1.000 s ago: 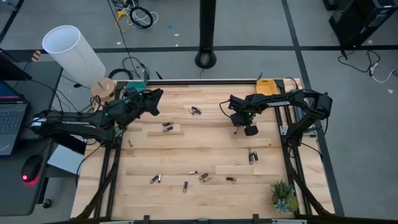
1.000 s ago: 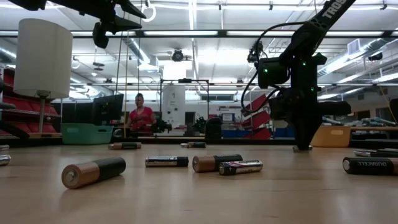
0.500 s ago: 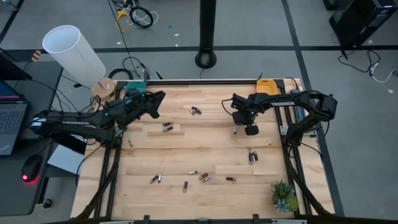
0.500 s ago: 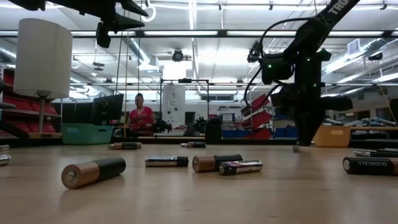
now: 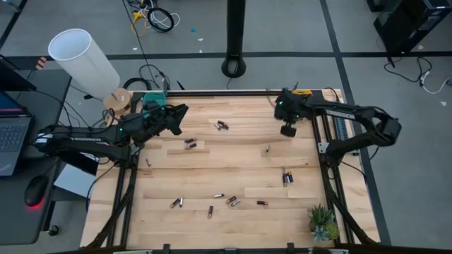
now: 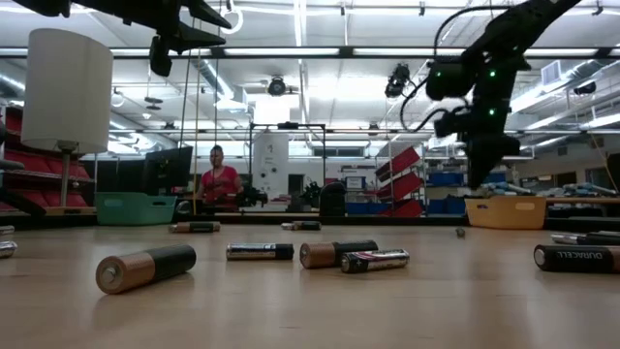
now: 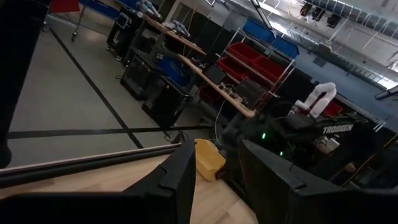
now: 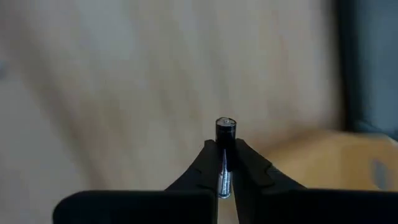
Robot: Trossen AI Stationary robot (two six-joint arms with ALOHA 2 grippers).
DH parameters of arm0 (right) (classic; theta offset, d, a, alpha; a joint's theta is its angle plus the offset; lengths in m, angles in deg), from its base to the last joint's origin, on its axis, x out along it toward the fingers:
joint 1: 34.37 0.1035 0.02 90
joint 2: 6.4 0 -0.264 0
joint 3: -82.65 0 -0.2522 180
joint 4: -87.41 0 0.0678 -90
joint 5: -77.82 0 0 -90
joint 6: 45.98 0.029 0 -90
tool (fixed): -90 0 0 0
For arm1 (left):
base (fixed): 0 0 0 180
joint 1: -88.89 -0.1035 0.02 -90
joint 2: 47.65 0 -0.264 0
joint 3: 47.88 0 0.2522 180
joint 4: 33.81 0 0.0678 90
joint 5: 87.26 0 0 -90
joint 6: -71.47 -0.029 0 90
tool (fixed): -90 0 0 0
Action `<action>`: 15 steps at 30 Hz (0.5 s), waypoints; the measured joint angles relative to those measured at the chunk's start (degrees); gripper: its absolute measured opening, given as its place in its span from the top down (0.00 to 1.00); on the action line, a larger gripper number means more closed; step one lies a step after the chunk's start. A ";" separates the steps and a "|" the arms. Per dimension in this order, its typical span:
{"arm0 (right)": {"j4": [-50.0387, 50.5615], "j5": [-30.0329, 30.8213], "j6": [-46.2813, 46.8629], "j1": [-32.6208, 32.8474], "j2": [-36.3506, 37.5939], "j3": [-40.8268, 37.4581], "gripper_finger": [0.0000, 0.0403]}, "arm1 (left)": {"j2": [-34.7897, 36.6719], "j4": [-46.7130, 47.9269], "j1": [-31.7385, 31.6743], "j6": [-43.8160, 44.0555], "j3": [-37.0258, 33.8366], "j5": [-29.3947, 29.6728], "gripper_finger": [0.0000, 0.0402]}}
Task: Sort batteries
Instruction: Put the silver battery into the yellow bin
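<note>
Fingers of right gripper [image 8: 225, 163] pinch one battery [image 8: 225, 132], raised over tabletop's [image 5: 212, 169] far right corner beside yellow tray [image 5: 302, 95]. Left gripper [image 5: 178, 116] hovers far left, fingers spread. Other batteries [image 6: 145, 267] scattered.

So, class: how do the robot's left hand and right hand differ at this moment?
The left hand is open and holds nothing; the right hand is shut on a small dark battery. The left hand hovers at the table's back left; the right hand is at the back right, by the orange tray. Both are raised above the table.
</note>
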 joint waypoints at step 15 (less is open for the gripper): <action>-4.17 4.13 4.58 -16.62 4.32 0.11 0.85 | -0.02 -0.78 0.00 0.52 0.00 0.00 0.66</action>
